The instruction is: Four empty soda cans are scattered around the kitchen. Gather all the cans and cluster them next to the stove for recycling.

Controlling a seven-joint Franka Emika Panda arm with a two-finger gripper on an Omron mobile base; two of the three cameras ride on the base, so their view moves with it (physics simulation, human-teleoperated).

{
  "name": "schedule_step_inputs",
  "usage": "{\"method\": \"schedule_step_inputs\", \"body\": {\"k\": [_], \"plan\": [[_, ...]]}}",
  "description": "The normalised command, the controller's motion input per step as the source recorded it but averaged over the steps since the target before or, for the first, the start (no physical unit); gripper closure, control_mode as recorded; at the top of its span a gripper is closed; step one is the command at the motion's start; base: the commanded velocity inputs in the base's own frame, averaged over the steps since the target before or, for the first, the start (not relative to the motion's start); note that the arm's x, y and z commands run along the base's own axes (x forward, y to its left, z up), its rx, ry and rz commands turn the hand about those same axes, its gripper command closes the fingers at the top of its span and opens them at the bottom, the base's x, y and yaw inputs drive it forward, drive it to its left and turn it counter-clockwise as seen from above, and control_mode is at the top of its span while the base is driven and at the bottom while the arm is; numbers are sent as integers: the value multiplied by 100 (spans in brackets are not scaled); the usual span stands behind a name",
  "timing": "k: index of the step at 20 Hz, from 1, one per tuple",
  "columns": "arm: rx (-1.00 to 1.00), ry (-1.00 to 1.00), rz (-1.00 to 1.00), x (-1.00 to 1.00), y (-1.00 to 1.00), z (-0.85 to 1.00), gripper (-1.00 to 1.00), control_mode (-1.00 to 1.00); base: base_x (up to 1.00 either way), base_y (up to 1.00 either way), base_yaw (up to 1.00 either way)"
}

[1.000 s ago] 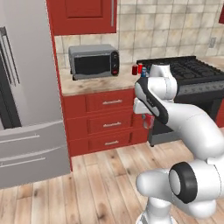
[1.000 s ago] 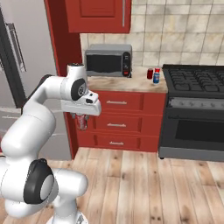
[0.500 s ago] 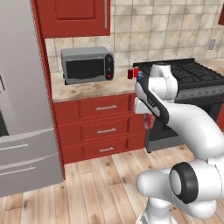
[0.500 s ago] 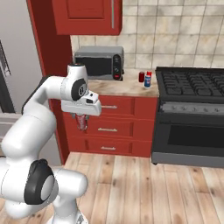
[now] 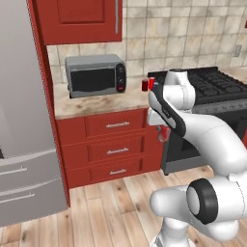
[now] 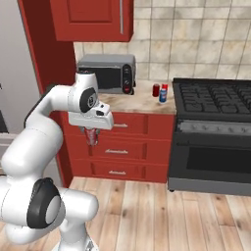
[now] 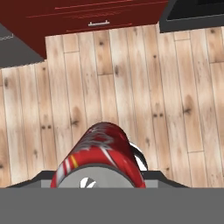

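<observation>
The gripper hangs below the white hand at left centre of the right base view, clenched on a red can that points down in front of the drawers. In the left base view the same gripper sits right of centre, with the held can showing as a red patch under the hand, against the dark oven front. In the hand view the can fills the lower middle of the frame, red with white and yellow marks, its silver end towards the camera; beyond it lies the plank floor, with the drawer fronts along the top edge.

Three more cans stand on the counter in the upper middle of the right base view: a red one and, just to its right, a blue one with another red one behind it. They are close together, near the left edge of the stove, which takes up the right side of that frame. In the left base view two red cans peek out left of the arm, above centre, with the stove behind the arm at right.

A grey toaster oven stands on the counter left of the cans, under a red wall cabinet. A grey fridge covers the left of the left base view.
</observation>
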Motion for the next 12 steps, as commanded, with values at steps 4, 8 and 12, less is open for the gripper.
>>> {"method": "schedule_step_inputs", "body": {"k": [4, 8, 12], "plan": [[0, 0, 0, 0, 0, 0, 100, 100, 43, -31, 0], [0, 0, 0, 0, 0, 0, 100, 100, 48, -32, 0], [0, 0, 0, 0, 0, 0, 100, 100, 49, -33, 0]]}}
